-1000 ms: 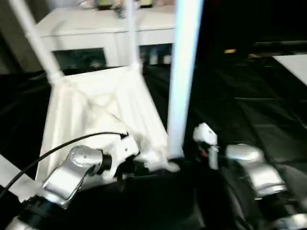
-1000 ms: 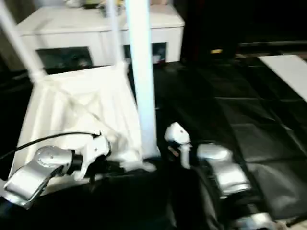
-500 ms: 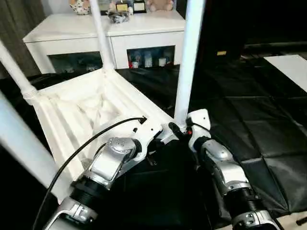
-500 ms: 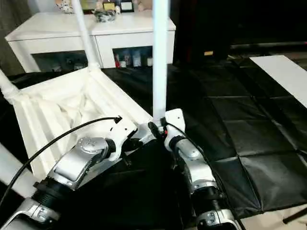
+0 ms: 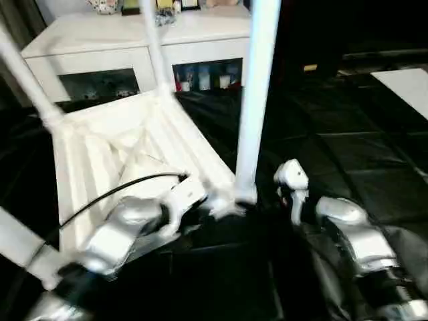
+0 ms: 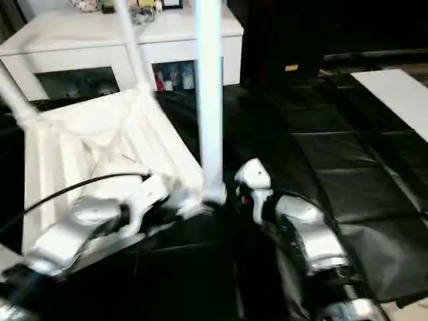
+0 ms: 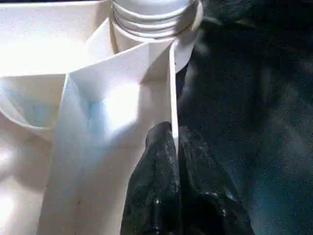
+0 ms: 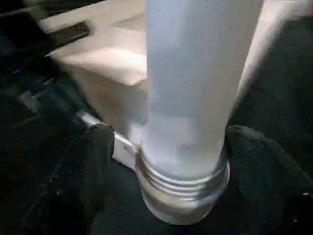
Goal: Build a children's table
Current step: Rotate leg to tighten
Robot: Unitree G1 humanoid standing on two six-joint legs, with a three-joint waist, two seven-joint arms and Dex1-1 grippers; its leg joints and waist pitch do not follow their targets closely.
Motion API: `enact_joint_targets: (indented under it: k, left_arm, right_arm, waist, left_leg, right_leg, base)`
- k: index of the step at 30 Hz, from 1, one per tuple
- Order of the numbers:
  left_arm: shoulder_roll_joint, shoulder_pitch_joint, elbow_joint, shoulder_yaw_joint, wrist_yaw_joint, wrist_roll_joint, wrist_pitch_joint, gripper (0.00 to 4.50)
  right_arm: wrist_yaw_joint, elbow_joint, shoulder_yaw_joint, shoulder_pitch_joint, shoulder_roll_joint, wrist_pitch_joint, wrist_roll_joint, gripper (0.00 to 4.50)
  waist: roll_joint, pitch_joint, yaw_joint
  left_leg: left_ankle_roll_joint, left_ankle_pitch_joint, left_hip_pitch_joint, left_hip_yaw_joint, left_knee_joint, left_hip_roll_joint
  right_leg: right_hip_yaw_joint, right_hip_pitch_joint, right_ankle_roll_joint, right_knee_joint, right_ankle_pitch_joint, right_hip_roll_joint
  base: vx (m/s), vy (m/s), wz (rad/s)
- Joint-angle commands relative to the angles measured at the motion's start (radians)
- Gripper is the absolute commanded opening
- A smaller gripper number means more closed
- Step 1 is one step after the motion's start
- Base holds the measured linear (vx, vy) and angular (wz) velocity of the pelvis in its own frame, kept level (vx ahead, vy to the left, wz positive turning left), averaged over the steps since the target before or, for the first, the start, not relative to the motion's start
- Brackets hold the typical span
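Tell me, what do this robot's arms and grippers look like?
Both forearms are rounded silver metal, the left forearm and the right forearm, ending in white wrist housings. A thin black cable arcs over the left one. The left gripper and the right gripper each have two stubby black fingers.

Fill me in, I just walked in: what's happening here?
A two-armed robot is assembling a small white plastic children's table, lying upside down on black sheeting. The left gripper pinches the tabletop's edge wall shut; the right gripper's fingers stand open around the long white screw-in leg at the near corner.
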Motion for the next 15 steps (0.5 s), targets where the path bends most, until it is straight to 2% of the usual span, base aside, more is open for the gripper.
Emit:
enact_joint_targets:
  k: [1,2,3,5,6,9,15]
  left_arm:
    - [0.012,0.010,-0.067,-0.030,-0.097,-0.055,-0.013,0.00]
    - [0.030,0.016,-0.089,-0.021,-0.125,-0.079,0.002,0.00]
    - [0.030,0.016,-0.089,-0.021,-0.125,-0.079,0.002,0.00]
    - [0.038,0.016,-0.092,-0.017,-0.132,-0.083,0.002,0.00]
    - [0.041,0.017,-0.091,-0.016,-0.135,-0.084,0.000,0.00]
    - [0.050,0.015,-0.085,-0.016,-0.143,-0.080,-0.010,0.00]
    - [0.055,0.014,-0.084,-0.016,-0.150,-0.081,-0.011,0.00]
  right_arm:
    - [0.054,-0.025,0.025,0.005,-0.012,-0.015,0.005,3.80]
    - [0.086,-0.028,0.031,0.001,-0.026,-0.013,0.015,3.80]
    - [0.086,-0.028,0.031,0.001,-0.026,-0.013,0.015,3.80]
    - [0.111,-0.026,0.038,-0.004,-0.034,-0.013,0.021,3.80]
    - [0.120,-0.024,0.042,-0.007,-0.036,-0.013,0.019,3.80]
    - [0.143,-0.009,0.059,-0.013,-0.039,-0.024,0.003,3.80]
    - [0.163,0.003,0.065,-0.017,-0.040,-0.015,0.010,3.44]
  waist:
    - [-0.004,-0.064,0.001]
    - [-0.005,-0.063,0.011]
    - [-0.005,-0.062,0.012]
    - [-0.006,-0.058,0.016]
    - [-0.006,-0.057,0.019]
    - [-0.009,-0.056,0.018]
    - [-0.008,-0.058,0.016]
  left_leg:
    - [0.108,-0.175,0.017,-0.012,-0.071,0.045]
    - [0.109,-0.184,0.021,-0.009,-0.070,0.046]
    - [0.109,-0.190,0.020,-0.008,-0.071,0.046]
    - [0.092,-0.220,0.020,-0.009,-0.075,0.048]
    - [0.076,-0.246,0.024,-0.009,-0.077,0.049]
    - [0.052,-0.276,0.023,-0.010,-0.079,0.047]
    - [0.053,-0.253,0.019,-0.011,-0.077,0.045]
  right_leg:
    - [0.024,0.048,-0.286,-0.041,-0.074,-0.039]
    - [0.025,0.044,-0.293,-0.040,-0.086,-0.038]
    - [0.026,0.045,-0.292,-0.042,-0.099,-0.039]
    - [0.027,0.043,-0.281,-0.045,-0.145,-0.039]
    - [0.028,0.040,-0.273,-0.047,-0.176,-0.039]
    - [0.030,0.041,-0.256,-0.050,-0.215,-0.040]
    - [0.031,0.043,-0.246,-0.049,-0.216,-0.041]
  base:
    - [0.000,0.000,0.00]
    - [0.000,0.000,0.00]
    - [0.000,0.000,0.00]
    - [0.000,0.000,0.00]
    - [0.000,0.000,0.00]
    - [0.000,0.000,0.00]
    - [0.000,0.000,0.00]
